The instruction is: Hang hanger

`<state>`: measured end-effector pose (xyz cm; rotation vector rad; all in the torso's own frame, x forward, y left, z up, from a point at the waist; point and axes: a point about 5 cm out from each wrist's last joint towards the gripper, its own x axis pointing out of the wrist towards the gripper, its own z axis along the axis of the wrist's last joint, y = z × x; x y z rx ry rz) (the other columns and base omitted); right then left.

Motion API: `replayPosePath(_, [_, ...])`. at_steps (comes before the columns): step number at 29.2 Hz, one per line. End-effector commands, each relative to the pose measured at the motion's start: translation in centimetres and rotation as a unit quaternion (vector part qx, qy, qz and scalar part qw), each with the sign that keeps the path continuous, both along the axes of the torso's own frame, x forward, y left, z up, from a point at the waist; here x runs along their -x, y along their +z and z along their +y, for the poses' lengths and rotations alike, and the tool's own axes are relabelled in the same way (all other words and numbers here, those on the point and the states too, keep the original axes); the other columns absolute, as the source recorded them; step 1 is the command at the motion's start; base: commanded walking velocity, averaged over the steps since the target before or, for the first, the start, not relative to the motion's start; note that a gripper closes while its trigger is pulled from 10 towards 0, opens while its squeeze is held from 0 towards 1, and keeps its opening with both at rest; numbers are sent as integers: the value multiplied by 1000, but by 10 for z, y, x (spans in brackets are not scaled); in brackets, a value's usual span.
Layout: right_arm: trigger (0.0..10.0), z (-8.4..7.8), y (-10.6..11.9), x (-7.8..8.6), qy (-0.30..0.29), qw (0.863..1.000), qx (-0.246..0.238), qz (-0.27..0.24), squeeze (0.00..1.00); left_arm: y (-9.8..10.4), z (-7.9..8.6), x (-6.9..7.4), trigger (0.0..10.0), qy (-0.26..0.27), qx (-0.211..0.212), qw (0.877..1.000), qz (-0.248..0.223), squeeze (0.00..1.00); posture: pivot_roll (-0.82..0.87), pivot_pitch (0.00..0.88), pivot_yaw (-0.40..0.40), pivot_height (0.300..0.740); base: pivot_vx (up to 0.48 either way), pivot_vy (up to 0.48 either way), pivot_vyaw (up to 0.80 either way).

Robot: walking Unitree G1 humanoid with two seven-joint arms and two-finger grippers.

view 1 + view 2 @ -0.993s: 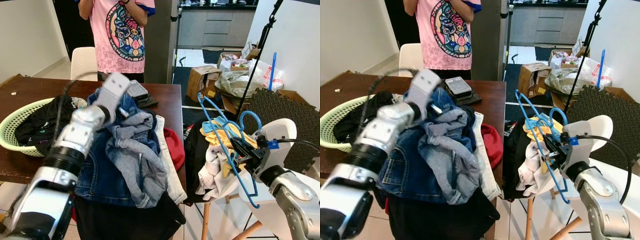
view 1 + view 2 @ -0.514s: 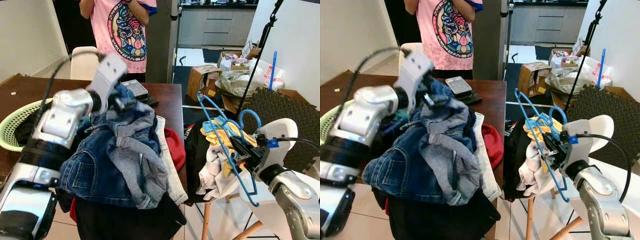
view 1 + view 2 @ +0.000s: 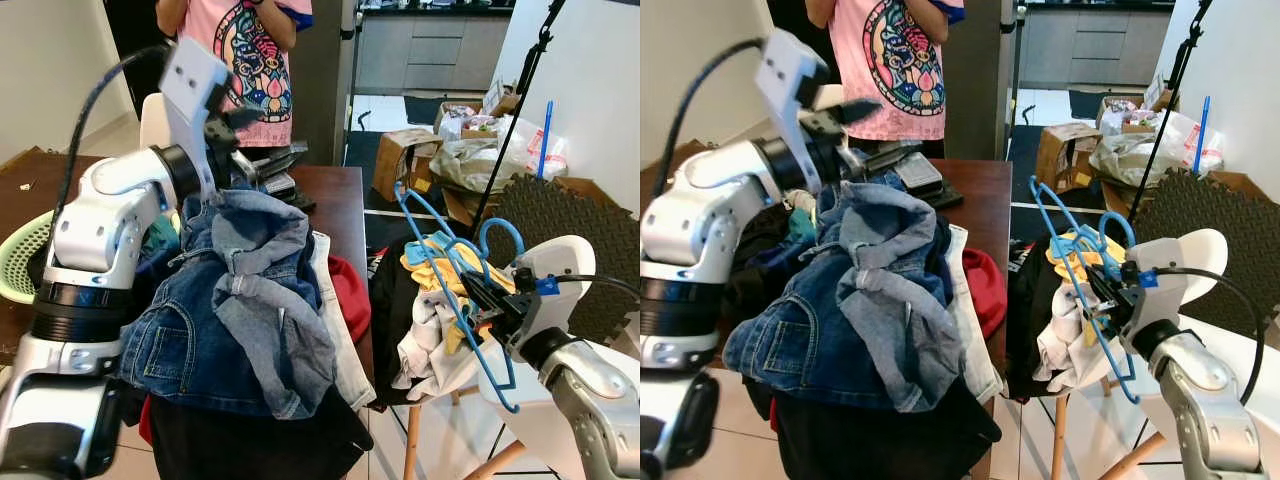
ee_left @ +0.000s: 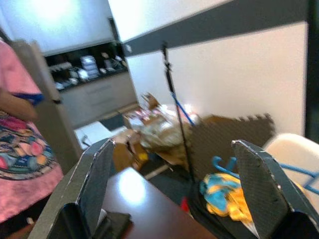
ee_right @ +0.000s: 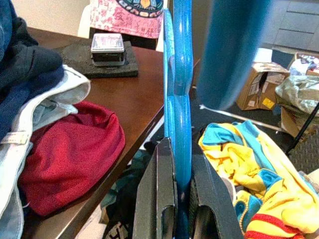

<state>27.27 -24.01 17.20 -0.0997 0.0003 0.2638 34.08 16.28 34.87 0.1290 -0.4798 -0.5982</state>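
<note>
Right gripper [image 3: 478, 303] fingers clenched on the blue hanger [image 3: 455, 290], pinching its shoulder next to the hook; in the right wrist view the two black fingers [image 5: 159, 199] sit tight either side of the blue plastic [image 5: 180, 99]. Hanger held tilted, hook end [image 3: 500, 235] up near the white chair back [image 3: 560, 262], long bar running up-left toward the table edge and down to the lower corner [image 3: 508, 405]. Right arm bent at the elbow, forearm rising from lower right, wrist pointed left toward the table.

Left gripper [image 3: 232, 128] released, fingers spread wide; in the left wrist view both fingers [image 4: 94, 184] stand well apart with nothing between them. Left arm raised high over the table, elbow bent, forearm upright, gripper pointing right, just above the denim pile [image 3: 235, 300].

Denim pile heaped on the brown table [image 3: 330, 195], grey garment draped over it, white cloth and a red cloth [image 3: 348, 290] at its right side. Green basket [image 3: 18, 270] with dark clothes at the table's left. Small box [image 3: 915, 172] on a dark pad behind the pile. Yellow and blue garment [image 3: 435, 260] with other clothes heaped on the white chair, right beside the hanger. Person in a pink shirt [image 3: 245, 50] standing behind the table. Cardboard boxes and bags [image 3: 440, 150] on the floor behind.
</note>
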Motion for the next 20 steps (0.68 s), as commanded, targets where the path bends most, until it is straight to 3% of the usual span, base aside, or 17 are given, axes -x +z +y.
replayPosePath(1, [10000,7,7,-2,10,1000,-7,-16,0,-2,0,1,10000,17,19,1000,-3,0,167,0,20,740,0,0,0])
replayPosePath(4, [10000,10,9,-3,14,1000,-14,-22,0,-9,-2,3,10000,37,37,999,3,0,174,0,19,740,0,0,0])
replayPosePath(8, [10000,23,23,-9,30,997,-50,-54,0,-49,-22,12,10000,88,55,993,51,0,182,0,18,740,0,0,0])
replayPosePath(20, [10000,30,36,-12,29,993,-80,-81,0,-79,-37,21,10000,121,62,987,89,0,190,0,17,740,-268,0,0])
